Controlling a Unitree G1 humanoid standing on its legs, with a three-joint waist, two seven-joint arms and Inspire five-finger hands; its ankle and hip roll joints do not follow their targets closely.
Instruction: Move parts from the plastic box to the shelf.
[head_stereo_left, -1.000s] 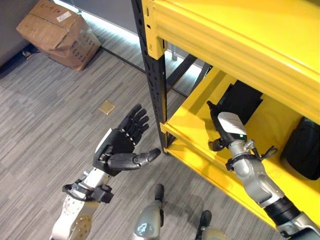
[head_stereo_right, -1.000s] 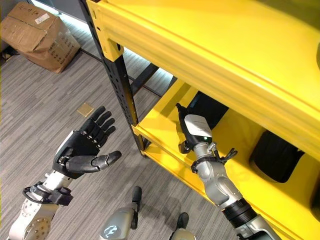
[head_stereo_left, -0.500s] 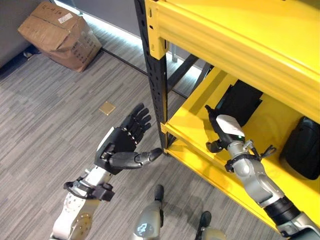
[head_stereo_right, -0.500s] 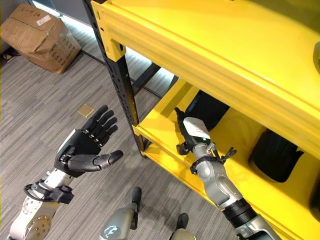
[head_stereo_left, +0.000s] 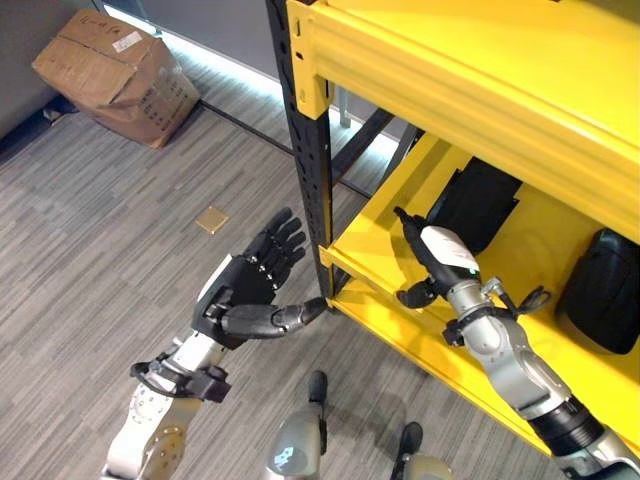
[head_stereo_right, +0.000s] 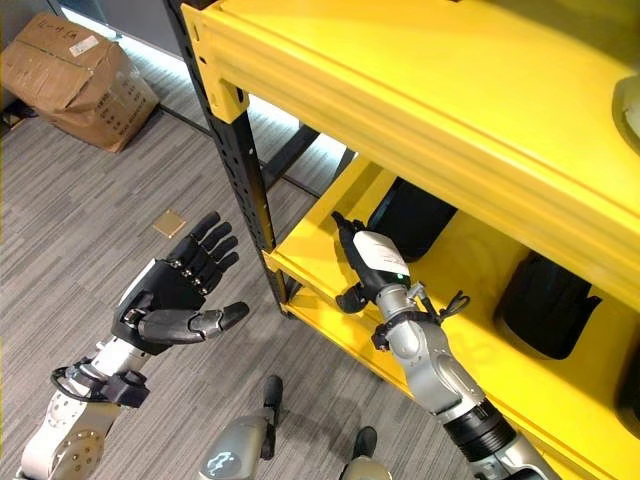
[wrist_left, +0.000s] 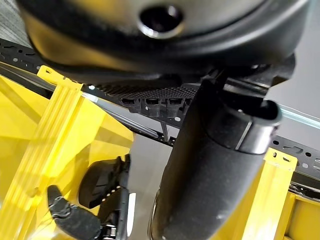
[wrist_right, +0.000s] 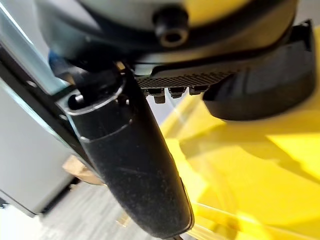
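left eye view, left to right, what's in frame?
cardboard box → small tan floor plate → left hand, open → black shelf post → right hand over the lower yellow shelf → black part at far right

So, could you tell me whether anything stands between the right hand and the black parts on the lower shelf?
Nothing visible does. The right hand is over the lower shelf, right beside the nearest black part. A second black part lies farther right. The left hand is outside, past the black post.

Silver-grey jointed arms end in dark hands, the right hand (head_stereo_left: 432, 262) white-backed.
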